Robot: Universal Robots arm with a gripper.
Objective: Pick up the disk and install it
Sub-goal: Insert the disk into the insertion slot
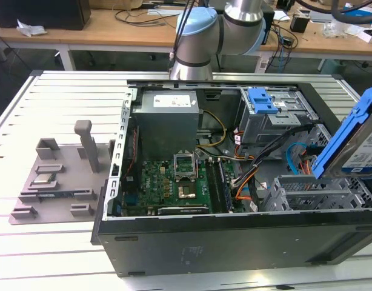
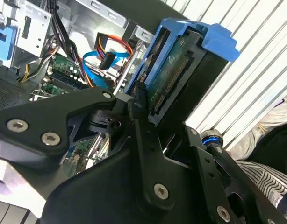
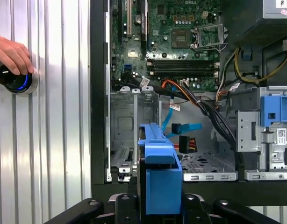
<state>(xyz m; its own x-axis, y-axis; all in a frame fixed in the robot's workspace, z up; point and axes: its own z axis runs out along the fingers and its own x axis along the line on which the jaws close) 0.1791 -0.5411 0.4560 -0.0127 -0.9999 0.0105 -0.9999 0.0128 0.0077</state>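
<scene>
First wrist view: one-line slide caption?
Gripper holds the disk over the open computer case, near its empty drive cage; a hand rests on a knob.

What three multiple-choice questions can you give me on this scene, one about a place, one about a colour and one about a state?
1. Where is the disk? A) inside a drawer B) held above the open computer case C) seated in its bay
2. What colour is its rail frame? A) red B) yellow C) blue
3. How is the pincer? A) shut on the disk B) open and empty C) shut on a cable
1 B: it hangs tilted over the case at the exterior view's right. 2 C: blue plastic edges it in both wrist views. 3 A: its fingers clamp the disk in the second wrist view.
</scene>
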